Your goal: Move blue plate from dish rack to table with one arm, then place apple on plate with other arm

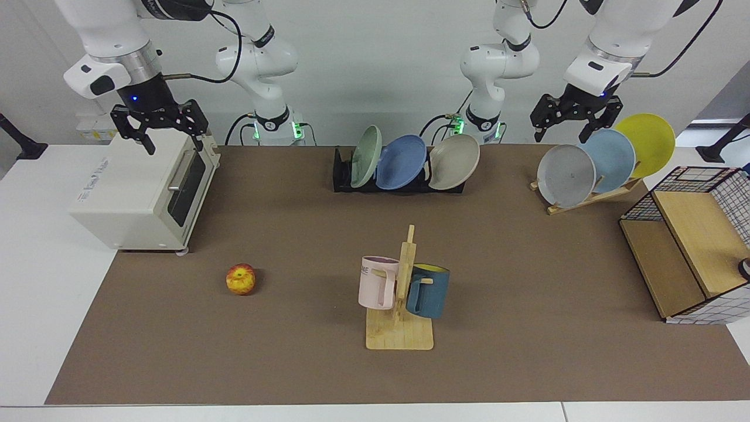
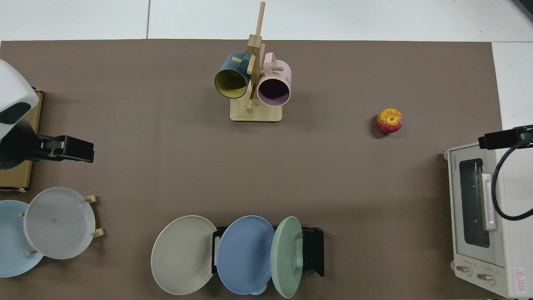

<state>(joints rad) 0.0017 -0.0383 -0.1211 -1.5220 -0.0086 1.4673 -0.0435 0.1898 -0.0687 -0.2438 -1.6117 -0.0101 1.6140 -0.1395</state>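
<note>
The blue plate [image 1: 401,162] [image 2: 245,254] stands on edge in the black dish rack [image 1: 341,176] [image 2: 313,250], between a green plate and a beige plate. The apple [image 1: 241,279] [image 2: 389,121], red with yellow patches, lies on the brown table [image 1: 527,328]. My right gripper [image 1: 174,139] [image 2: 501,138] hangs open and empty above the toaster oven, well away from the apple. Above the wooden plate stand, far from the rack, my left gripper [image 1: 571,130] [image 2: 77,149] is open and empty too.
A white toaster oven [image 1: 143,193] sits on the right arm's side. A wooden mug tree [image 1: 404,293] holds a pink mug and a dark blue mug mid-table. A wooden stand [image 1: 586,198] carries grey, sky-blue and yellow plates. A wire and wood crate [image 1: 685,258] stands beside it.
</note>
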